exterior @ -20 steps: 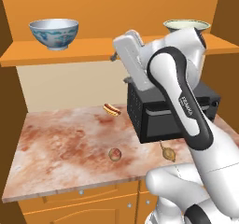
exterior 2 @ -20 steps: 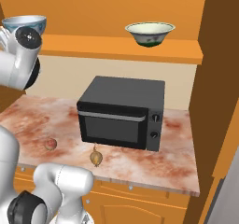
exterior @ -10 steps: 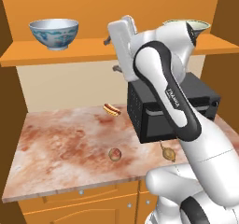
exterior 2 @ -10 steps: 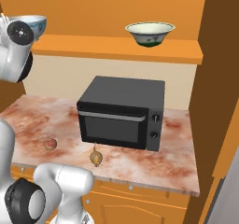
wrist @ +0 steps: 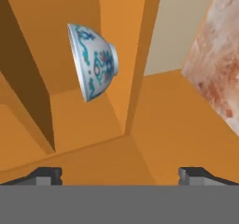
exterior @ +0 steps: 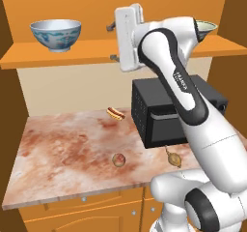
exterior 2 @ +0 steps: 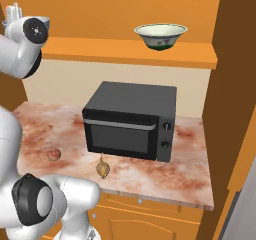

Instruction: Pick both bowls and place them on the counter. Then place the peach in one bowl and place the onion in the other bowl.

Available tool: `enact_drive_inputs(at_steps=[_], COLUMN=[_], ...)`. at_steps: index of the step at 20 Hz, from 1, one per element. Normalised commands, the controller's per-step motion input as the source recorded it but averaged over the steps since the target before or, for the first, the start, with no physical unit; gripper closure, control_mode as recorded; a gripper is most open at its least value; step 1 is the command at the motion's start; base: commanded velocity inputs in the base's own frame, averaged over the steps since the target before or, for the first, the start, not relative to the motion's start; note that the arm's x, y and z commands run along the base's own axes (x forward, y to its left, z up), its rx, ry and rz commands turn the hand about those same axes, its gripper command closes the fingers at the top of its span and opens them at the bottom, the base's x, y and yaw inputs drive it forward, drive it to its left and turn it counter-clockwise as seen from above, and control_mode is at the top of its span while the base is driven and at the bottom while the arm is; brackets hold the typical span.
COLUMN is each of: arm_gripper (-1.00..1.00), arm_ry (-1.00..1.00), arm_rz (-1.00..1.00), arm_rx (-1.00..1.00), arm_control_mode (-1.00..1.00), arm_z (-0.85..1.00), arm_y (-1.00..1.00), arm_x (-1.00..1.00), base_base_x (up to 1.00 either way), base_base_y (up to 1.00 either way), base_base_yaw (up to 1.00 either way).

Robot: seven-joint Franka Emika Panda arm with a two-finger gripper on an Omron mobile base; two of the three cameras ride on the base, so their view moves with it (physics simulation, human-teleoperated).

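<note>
1. While our hand (exterior: 112, 42) hangs spread wide and empty at shelf height, we should square it to the rim.
2. Farther left, well apart, the blue-patterned bowl (exterior: 55, 34) stands upright on the shelf (exterior: 62, 52); approach level, one finger inside.
3. Peach (exterior: 118, 159) and onion (exterior: 174, 159) wait on the surface (exterior: 58, 149).

A rendered home kitchen. Marbled reddish-brown and cream stone desk (exterior: 62, 149) topping orange wooden cabinets (exterior 2: 150, 219) with small knobs. Black microwave oven (exterior 2: 131, 120) toward the desk's right edge, against a cream back wall. Plain orange wooden shelf (exterior: 72, 52) above, carrying a blue-patterned white bowl (exterior: 56, 35) and a cream bowl with a green foot (exterior 2: 160, 36). Food near the desk's front edge: peach (exterior: 118, 160), onion (exterior: 174, 158), plus a hot dog in a bun (exterior: 115, 113) nearer the back.
</note>
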Motion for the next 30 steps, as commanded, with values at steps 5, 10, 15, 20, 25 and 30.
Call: enact_drive_inputs(at_steps=[5,10,15,20,25,30], arm_gripper=[-1.00,-1.00,-1.00,-1.00,-1.00,-1.00], arm_ry=[0.08,0.13,0.10,0.00,0.12,0.17], arm_rz=[0.00,0.00,0.00,0.00,0.00,0.00], arm_rx=[0.12,0.00,-0.08,-0.07,-0.11,-0.08], arm_control_mode=[-1.00,-1.00,-1.00,-1.00,-1.00,-1.00], arm_z=[0.15,0.12,0.05,0.00,-0.07,-0.14], arm_y=[0.16,0.08,0.12,0.19,0.13,0.15], arm_x=[0.34,0.26,0.23,0.38,0.40,0.36], base_base_x=[0.00,0.00,0.00,0.00,0.00,0.00], base_base_y=[0.00,0.00,0.00,0.00,0.00,0.00], base_base_yaw=[0.00,0.00,0.00,0.00,0.00,0.00])
